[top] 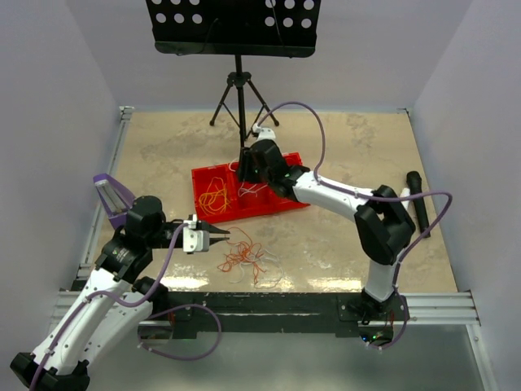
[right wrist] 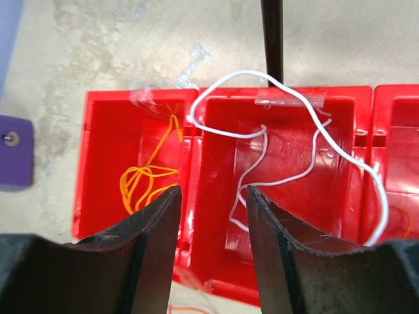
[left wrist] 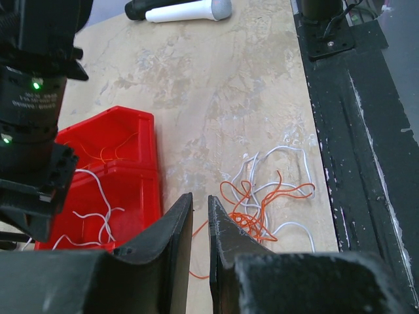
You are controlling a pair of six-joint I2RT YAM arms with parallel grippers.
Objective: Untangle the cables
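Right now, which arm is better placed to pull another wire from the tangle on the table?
Left. The left gripper is beside the tangled wires on the table; the right gripper hangs open over the red tray, farther back.

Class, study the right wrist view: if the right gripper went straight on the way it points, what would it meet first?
Probably the white wire lying in the middle compartment of the red tray, directly beyond the open fingers; depth is hard to judge.
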